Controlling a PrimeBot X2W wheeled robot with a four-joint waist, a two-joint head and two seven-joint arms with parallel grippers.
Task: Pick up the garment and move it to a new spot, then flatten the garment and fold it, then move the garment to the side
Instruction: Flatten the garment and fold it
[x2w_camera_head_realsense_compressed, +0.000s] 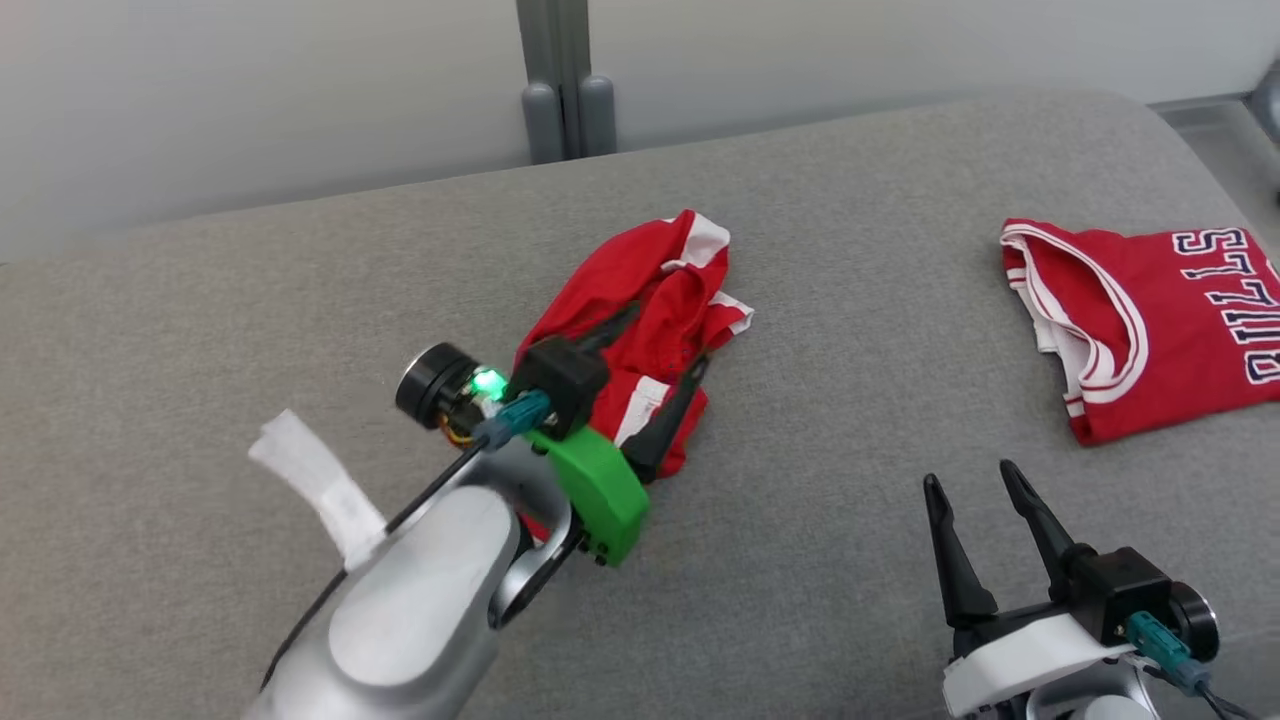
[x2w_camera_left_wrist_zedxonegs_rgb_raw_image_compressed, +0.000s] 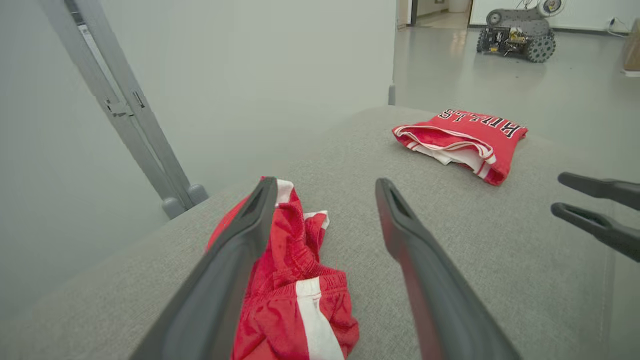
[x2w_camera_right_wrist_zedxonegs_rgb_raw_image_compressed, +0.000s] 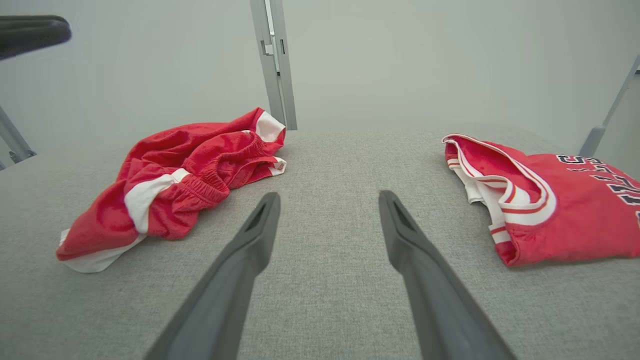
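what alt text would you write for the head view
An open left claw reaches over a crumpled red and white garment on a grey padded surface. A folded red Bulls jersey lies at right, the open right claw empty near it.

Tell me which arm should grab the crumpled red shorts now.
Left, probably. The left gripper hangs open right over the crumpled shorts; the right gripper is open over grey cushion, apart from them.
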